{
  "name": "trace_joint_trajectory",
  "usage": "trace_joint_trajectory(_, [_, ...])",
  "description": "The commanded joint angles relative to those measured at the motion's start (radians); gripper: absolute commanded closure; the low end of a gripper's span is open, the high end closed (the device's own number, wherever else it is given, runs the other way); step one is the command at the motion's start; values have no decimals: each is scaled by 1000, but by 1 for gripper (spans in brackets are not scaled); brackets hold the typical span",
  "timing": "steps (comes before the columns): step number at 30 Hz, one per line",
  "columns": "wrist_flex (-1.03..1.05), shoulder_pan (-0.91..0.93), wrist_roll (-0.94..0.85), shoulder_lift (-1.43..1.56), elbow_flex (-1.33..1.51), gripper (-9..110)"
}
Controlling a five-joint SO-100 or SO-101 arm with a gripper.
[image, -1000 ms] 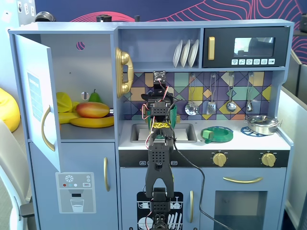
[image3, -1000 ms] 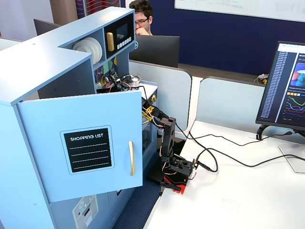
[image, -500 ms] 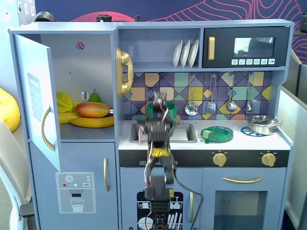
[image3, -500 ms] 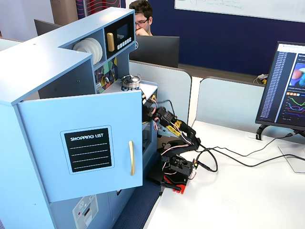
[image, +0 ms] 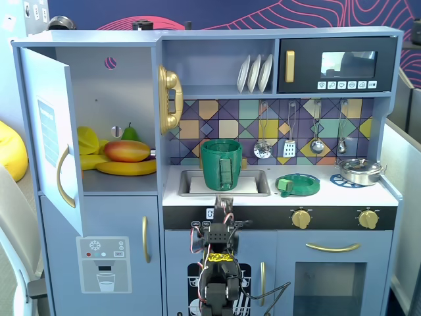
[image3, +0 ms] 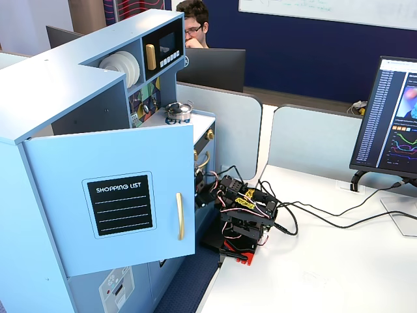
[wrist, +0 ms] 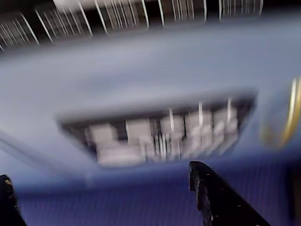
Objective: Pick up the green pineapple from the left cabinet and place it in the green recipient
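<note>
The left cabinet stands open, its door swung out to the left. Inside lie a mango, a banana, a yellow fruit and a dark green pear. The green pineapple is not visible in any view. The green recipient, a tall dark green pot, stands in the sink. My gripper sits folded low in front of the kitchen, below the counter edge. In the blurred wrist view the gripper is open and empty, its two dark fingers wide apart.
A low flat green dish and a steel pan sit on the counter right of the sink. The open cabinet door juts out beside the folded arm. Cables run across the white desk.
</note>
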Motion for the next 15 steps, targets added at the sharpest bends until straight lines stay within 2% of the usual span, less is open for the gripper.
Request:
trace_joint_trajectory(1, [100,-9,49,23,57,65])
trace_joint_trajectory(4, [215,-41,84,23,81,74])
trace_joint_trajectory(9, [377,-51,156,23,83,96])
trace_joint_trajectory(15, [538,-57,95,23,83,101])
